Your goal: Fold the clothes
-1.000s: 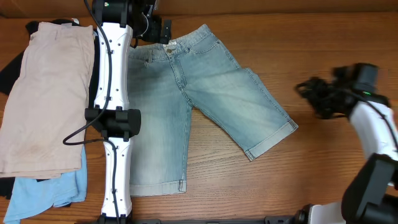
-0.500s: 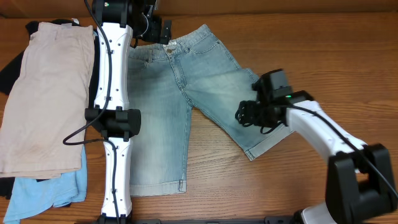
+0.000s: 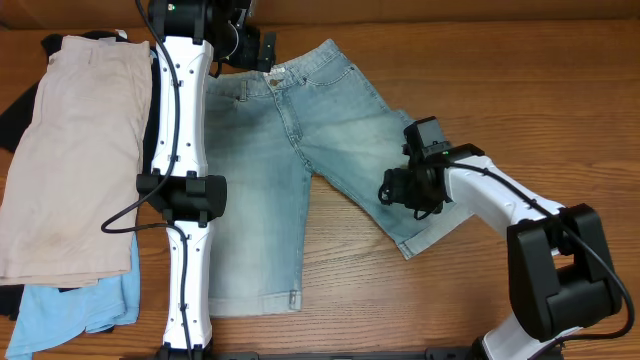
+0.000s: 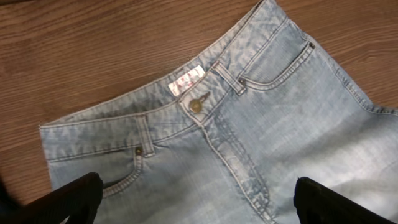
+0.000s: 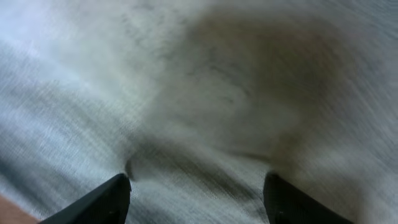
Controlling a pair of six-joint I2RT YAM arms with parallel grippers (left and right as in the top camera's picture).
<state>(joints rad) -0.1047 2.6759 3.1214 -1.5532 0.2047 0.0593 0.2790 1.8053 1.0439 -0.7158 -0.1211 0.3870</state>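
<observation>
The light-wash denim shorts (image 3: pixel 290 170) lie flat on the wooden table, front up, waistband at the far side, legs spread toward me. My left gripper (image 4: pixel 196 202) is open and hovers over the waistband, near the button (image 4: pixel 196 105) and fly. In the overhead view it is at the top (image 3: pixel 250 45). My right gripper (image 3: pixel 400 188) is open and pressed low onto the right leg, near its cuffed hem (image 3: pixel 440 225). The right wrist view shows only blurred denim (image 5: pixel 199 93) between the open fingers (image 5: pixel 196 199).
Beige shorts (image 3: pixel 70 150) lie at the left, over a dark garment (image 3: pixel 12 110) and a sky-blue garment (image 3: pixel 70 310). The left arm's white links (image 3: pixel 180 180) stretch along the shorts' left leg. Bare wood (image 3: pixel 560 100) lies to the right.
My right arm has swung left from the table's right side onto the shorts' right leg and lowered near the hem. The left arm has not moved.
</observation>
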